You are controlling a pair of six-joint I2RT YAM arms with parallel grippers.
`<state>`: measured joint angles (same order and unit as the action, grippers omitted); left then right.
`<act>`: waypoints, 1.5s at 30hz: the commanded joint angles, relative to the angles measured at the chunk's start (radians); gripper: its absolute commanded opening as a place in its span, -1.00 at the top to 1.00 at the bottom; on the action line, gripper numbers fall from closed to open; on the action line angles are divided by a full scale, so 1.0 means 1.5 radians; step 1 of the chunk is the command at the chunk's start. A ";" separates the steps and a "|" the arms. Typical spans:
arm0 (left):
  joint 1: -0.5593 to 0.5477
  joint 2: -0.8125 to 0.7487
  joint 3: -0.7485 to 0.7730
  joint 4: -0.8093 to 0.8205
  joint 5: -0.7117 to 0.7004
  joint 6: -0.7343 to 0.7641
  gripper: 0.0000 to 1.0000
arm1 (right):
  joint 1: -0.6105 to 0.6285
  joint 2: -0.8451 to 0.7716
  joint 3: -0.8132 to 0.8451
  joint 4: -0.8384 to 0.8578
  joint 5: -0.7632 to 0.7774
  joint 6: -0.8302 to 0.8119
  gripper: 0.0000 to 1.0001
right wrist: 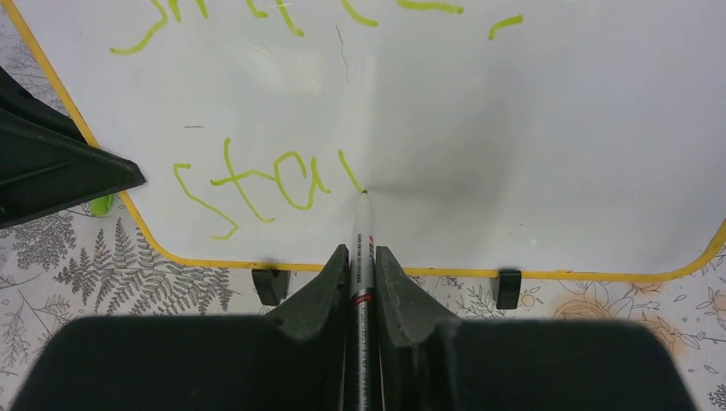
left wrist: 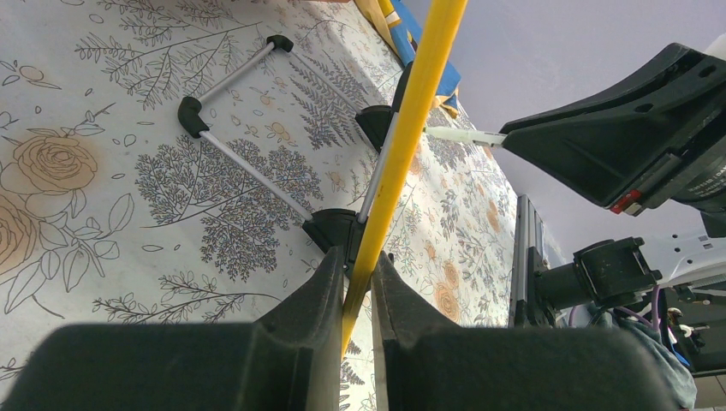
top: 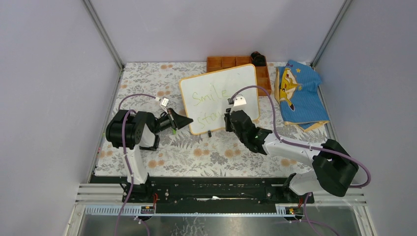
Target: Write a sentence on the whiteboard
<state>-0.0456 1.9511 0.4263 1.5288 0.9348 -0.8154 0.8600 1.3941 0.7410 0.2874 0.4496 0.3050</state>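
The left tool [left wrist: 358, 264] is pressed together on the thin orange-yellow frame at the lower left edge of the small white rounded-corner whiteboard [top: 238, 83], which stands tilted on black feet [right wrist: 270, 285] near the middle of the surface. The yellow-green handwritten sentence [top: 208, 98] reads "Smile" on the top line, with "sta" and one further short stroke below it. Just right of those letters, the right tool [right wrist: 361, 257] pinches a slim black-and-white marker [right wrist: 363, 233] whose tip touches the board at the foot of that last stroke.

The surface [top: 147, 83] carries a grey fern and peach rose print. Behind the board sits an orange-brown compartment tray [top: 226, 62]; further right lies a blue and yellow printed cloth [top: 300, 93]. Plain pale lilac walls [top: 49, 73] close in the left, back and right.
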 commanded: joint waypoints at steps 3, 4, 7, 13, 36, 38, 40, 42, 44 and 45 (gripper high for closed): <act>-0.005 0.005 0.004 -0.064 -0.029 0.021 1.00 | -0.012 -0.053 0.030 0.014 0.032 -0.013 1.00; -0.005 0.005 0.003 -0.064 -0.029 0.021 1.00 | -0.016 -0.053 0.036 0.015 0.033 -0.014 1.00; -0.005 0.005 0.004 -0.064 -0.029 0.021 1.00 | -0.032 -0.048 0.050 0.017 0.030 -0.011 1.00; -0.005 0.005 0.004 -0.064 -0.029 0.021 1.00 | -0.045 -0.028 0.070 0.028 0.025 -0.011 1.00; -0.005 0.006 0.005 -0.065 -0.029 0.021 1.00 | -0.046 -0.008 -0.002 0.023 -0.040 0.036 1.00; -0.005 0.006 0.005 -0.065 -0.029 0.021 1.00 | -0.044 -0.011 -0.013 0.022 -0.046 0.043 1.00; -0.005 0.007 0.005 -0.065 -0.029 0.021 1.00 | -0.041 -0.014 -0.023 0.022 -0.050 0.049 1.00; -0.005 0.007 0.005 -0.065 -0.029 0.020 1.00 | -0.037 -0.013 -0.031 0.022 -0.053 0.053 1.00; -0.005 0.008 0.005 -0.065 -0.030 0.020 1.00 | -0.032 -0.010 -0.035 0.025 -0.056 0.060 1.00; -0.005 0.007 0.005 -0.065 -0.029 0.021 1.00 | -0.029 -0.007 -0.038 0.027 -0.059 0.062 1.00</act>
<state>-0.0517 1.9511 0.4324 1.5219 0.9226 -0.8078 0.8036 1.3911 0.6979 0.3042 0.3714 0.3683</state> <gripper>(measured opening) 0.192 0.185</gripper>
